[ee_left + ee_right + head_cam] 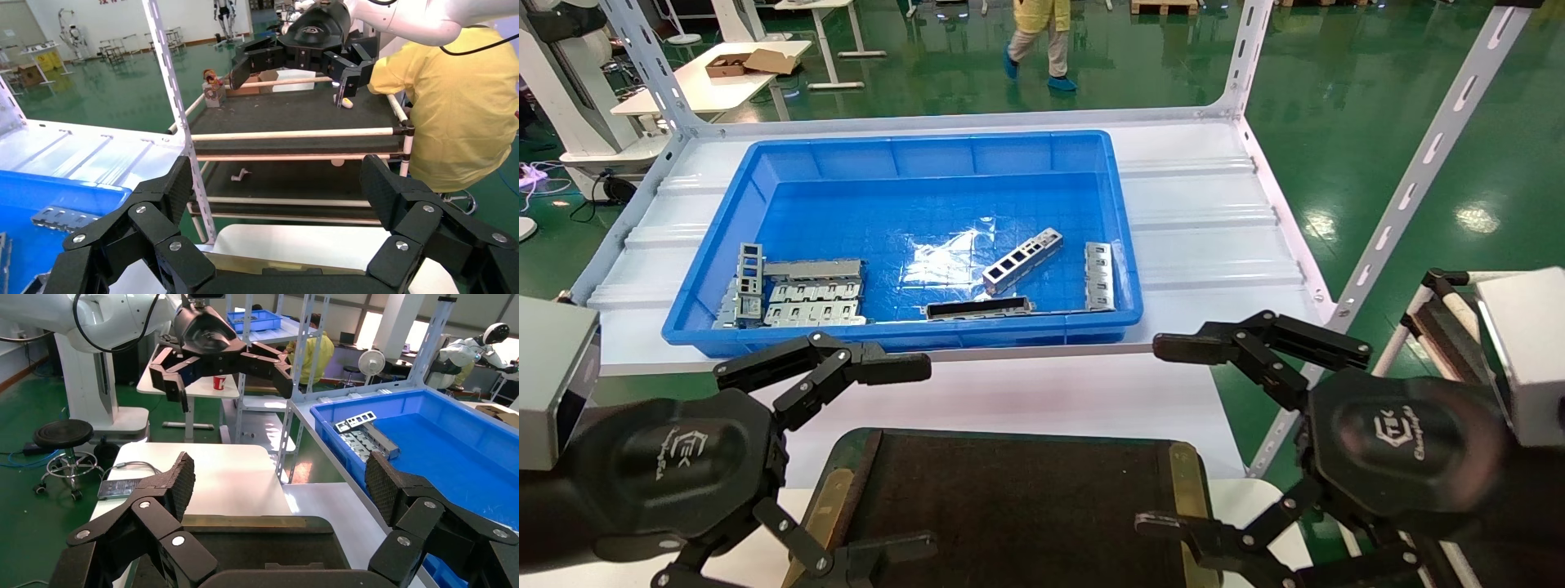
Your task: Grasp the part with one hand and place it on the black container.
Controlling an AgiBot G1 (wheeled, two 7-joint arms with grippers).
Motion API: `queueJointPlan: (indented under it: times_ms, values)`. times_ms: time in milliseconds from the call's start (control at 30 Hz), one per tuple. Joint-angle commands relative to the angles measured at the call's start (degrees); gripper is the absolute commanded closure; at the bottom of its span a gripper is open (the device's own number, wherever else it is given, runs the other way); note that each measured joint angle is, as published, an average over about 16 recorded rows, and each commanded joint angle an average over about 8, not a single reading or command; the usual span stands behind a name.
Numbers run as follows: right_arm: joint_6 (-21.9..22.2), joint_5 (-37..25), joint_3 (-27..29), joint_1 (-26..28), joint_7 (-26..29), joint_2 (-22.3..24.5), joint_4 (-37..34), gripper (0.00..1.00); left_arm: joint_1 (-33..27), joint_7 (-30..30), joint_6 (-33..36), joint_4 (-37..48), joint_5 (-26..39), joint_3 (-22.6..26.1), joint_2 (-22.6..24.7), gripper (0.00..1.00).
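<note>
The part, a small silver channel with a row of window cut-outs, lies tilted in the middle of the blue bin. The black container, a flat dark tray with a brass-coloured rim, sits at the near edge between my two grippers; its rim also shows in the right wrist view. My left gripper is open and empty over the tray's left side. My right gripper is open and empty over its right side. Each wrist view shows its own jaws wide apart with nothing between them.
In the bin lie a long bar with a dark slot, a pile of flat grey pieces and one piece by the right wall. The bin stands on a white shelf with perforated uprights. A railed cart stands at the right.
</note>
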Motion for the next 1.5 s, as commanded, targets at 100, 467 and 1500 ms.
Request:
queueJointPlan:
  times_ms: [100, 467, 1500]
  values:
    - [0.0, 0.0, 0.0, 0.0, 0.0, 0.0, 0.0, 0.00, -0.3, 0.0, -0.8, 0.0, 0.8, 0.1, 0.1, 0.00]
    - [0.0, 0.0, 0.0, 0.0, 0.0, 0.0, 0.0, 0.00, -6.6, -1.6, -7.2, 6.0, 7.4, 3.5, 6.9, 0.00]
    - [0.0, 0.0, 0.0, 0.0, 0.0, 0.0, 0.0, 0.83, -32.9, 15.0, -35.7, 64.3, 31.7, 14.7, 41.8, 0.82]
